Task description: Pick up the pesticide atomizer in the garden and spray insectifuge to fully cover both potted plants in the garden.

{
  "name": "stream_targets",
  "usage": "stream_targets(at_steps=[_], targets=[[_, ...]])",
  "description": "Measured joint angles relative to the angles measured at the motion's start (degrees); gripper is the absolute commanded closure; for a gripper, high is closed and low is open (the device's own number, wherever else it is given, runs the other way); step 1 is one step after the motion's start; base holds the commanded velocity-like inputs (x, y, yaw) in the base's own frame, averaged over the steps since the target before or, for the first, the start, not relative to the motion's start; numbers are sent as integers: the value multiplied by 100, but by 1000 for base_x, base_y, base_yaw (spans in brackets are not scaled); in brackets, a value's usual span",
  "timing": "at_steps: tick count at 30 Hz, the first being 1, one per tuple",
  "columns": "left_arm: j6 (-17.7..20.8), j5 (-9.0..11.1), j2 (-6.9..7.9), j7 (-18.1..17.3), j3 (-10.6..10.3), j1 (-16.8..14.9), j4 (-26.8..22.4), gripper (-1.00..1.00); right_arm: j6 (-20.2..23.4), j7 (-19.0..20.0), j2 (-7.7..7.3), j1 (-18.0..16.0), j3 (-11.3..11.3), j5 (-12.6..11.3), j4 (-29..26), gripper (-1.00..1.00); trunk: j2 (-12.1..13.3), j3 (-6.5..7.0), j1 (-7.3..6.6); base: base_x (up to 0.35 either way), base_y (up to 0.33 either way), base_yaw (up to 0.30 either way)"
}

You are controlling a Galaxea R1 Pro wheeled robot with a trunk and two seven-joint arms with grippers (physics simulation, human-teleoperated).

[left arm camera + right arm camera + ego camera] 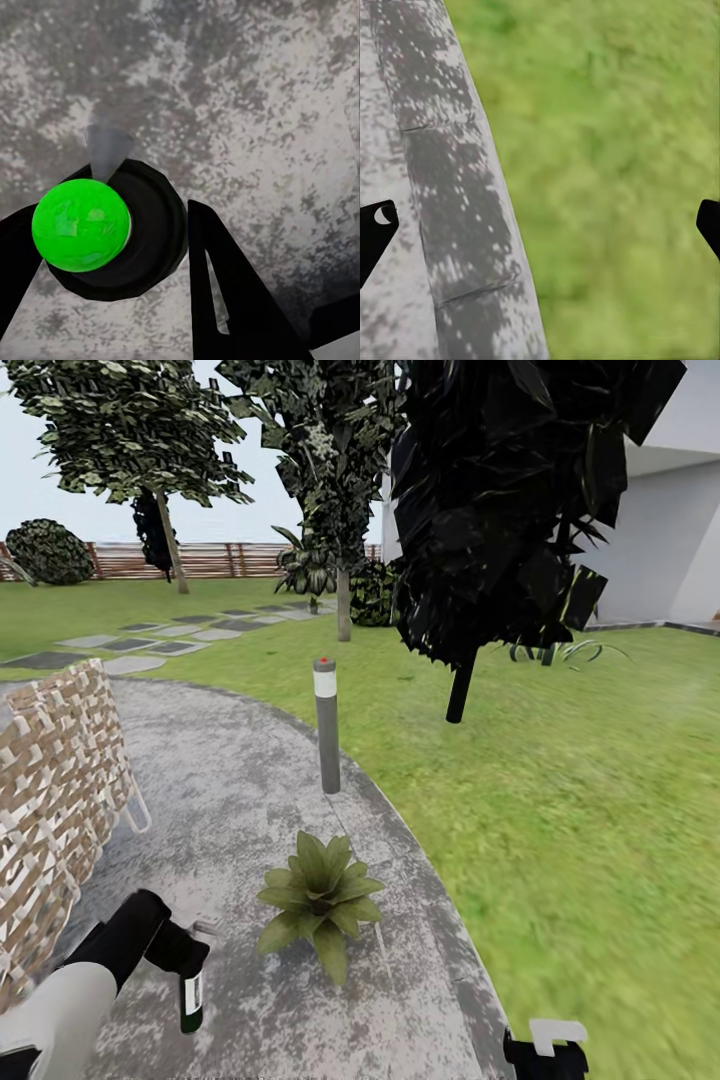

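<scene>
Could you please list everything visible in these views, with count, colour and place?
Potted plant: one, green, on the paved patio ahead.
Pesticide atomizer: one, dark with green top, held over the patio at lower left.
Bollard light: one, grey with white band, patio edge beyond the plant.
Wicker chair: one, tan and white, left side.
Patio: one, mottled grey.
Lawn: green, right of patio.
Stepping stones: several, grey, far lawn.
Fence: brown, background.
Left pincer: black, shut on atomizer.
Right pincer: black, open.
</scene>
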Motion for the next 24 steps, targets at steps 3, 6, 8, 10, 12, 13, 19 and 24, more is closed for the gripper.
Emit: stream_targets(at_steps=[3,6,8,10,12,13,19,24], targets=[[-2,-46,-24,-1,-3,-1,3,100,-1,-3,-3,0,-6,-46,-1,-100,-120,-81,66,0,0,0],[-3,-69,-17,-1,-4,-1,14,100,-1,-9,-3,0,-8,-59,-1,-100,-241,-162,132,0,0,-23],[-3,-73,-9,0,-4,-1,18,100,-1,-11,-4,0,-7,-62,-2,-100,-321,-216,176,0,0,-99],[-14,-124,11,-8,-272,59,12,100,-1,-4,-38,0,8,-47,23,-100,-363,-244,198,0,0,0],[-10,-108,9,-9,-358,60,15,100,-1,-4,-39,0,10,-46,25,-100,-363,-244,198,0,0,0],[-10,-106,10,-10,-373,60,17,100,-1,-7,-39,0,10,-46,25,-100,-363,-244,198,0,0,0],[-19,-99,23,-10,-399,68,53,100,-1,-17,-46,4,10,-46,28,-100,-363,-244,198,0,0,0],[-28,-95,-25,-10,-387,77,68,100,-1,-27,-48,8,10,-46,33,-100,-363,-244,196,111,-41,0]])
